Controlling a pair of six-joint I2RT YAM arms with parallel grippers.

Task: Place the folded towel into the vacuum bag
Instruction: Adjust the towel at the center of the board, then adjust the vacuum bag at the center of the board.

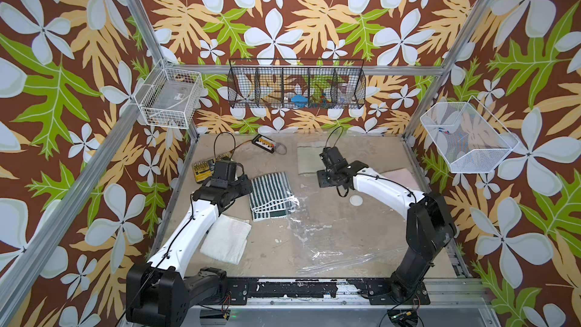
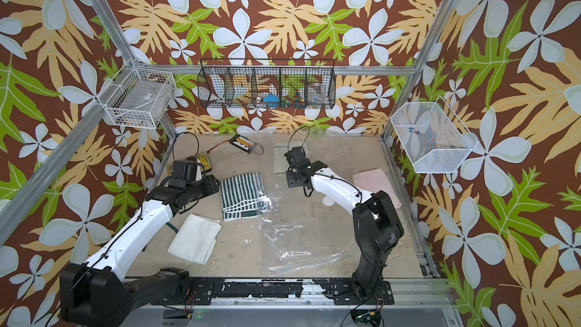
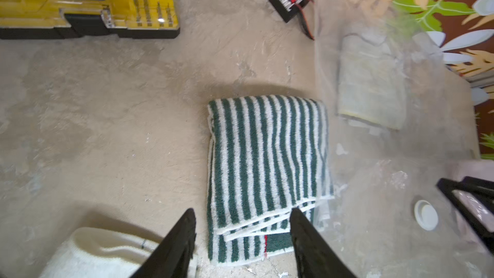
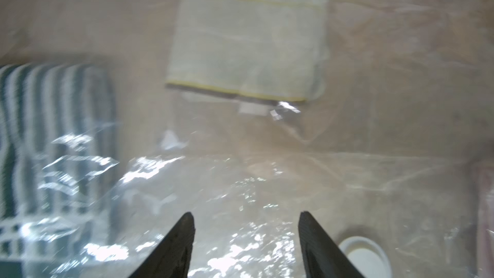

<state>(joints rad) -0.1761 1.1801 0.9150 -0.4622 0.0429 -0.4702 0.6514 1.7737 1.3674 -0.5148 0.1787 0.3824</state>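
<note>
The folded towel (image 1: 272, 195) (image 2: 243, 196) is green and white striped and lies flat on the table left of centre. Its right edge is under the rim of the vacuum bag (image 1: 317, 234) (image 4: 267, 183), a clear crinkly sheet spread over the middle and right of the table. The bag's round white valve (image 1: 356, 200) (image 3: 426, 215) lies beside my right arm. My left gripper (image 3: 242, 212) is open, and the towel's (image 3: 267, 161) layered end shows between its fingers. My right gripper (image 4: 246, 214) (image 1: 327, 179) is open above the bag's plastic with nothing between its fingers.
A white towel (image 1: 226, 240) lies under my left arm. A pale cloth with yellow edging (image 1: 309, 160) (image 4: 248, 44) shows through the plastic at the back, and a pink cloth (image 1: 402, 177) lies at the right. A yellow bit case (image 3: 88, 1) and a black connector board (image 1: 265, 143) sit back left.
</note>
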